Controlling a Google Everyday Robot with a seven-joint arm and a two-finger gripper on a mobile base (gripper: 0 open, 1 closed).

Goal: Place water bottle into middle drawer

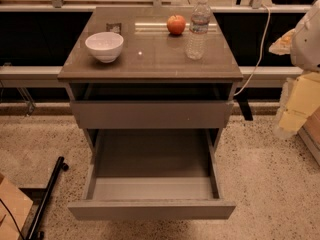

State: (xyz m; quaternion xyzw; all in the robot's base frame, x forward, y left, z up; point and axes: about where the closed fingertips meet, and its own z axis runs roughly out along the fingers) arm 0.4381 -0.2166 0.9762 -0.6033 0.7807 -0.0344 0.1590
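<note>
The water bottle is clear with a white cap. It stands upright at the front right of the cabinet top, right next to a red apple. The middle drawer is pulled far out toward me, and its smooth grey inside holds nothing. Above it the uppermost drawer front sits slightly out. My gripper hangs at the right edge of the view below the white arm. It is well to the right of the cabinet, apart from the bottle, and holds nothing that I can see.
A white bowl stands at the left of the cabinet top. A white cable runs down behind the right corner. A black bar and a cardboard piece lie on the speckled floor at the lower left.
</note>
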